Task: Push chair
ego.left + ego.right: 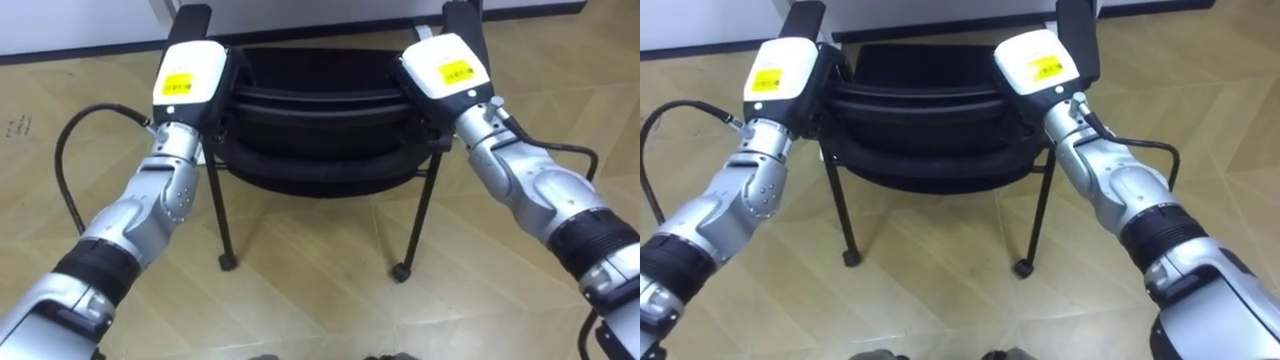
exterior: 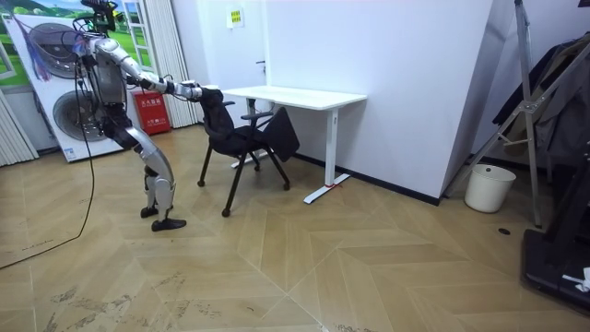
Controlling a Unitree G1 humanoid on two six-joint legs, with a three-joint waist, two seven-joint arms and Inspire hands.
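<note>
A black chair [image 1: 320,110] on thin legs with small casters stands right in front of me on the wooden floor, its backrest towards me. My left hand [image 1: 190,72] lies against the backrest's left upper corner and my right hand [image 1: 445,65] against its right upper corner. In the room view I stand behind the chair [image 2: 240,138], on the room view's left, my torso upright, with both arms stretched to its backrest [image 2: 210,100]. The chair's seat points at a white desk [image 2: 295,95].
The white desk stands against the white wall, just beyond the chair. A washing machine [image 2: 64,115] and a red box [image 2: 152,112] stand behind me. A white bucket [image 2: 487,187] sits far off at the room view's right.
</note>
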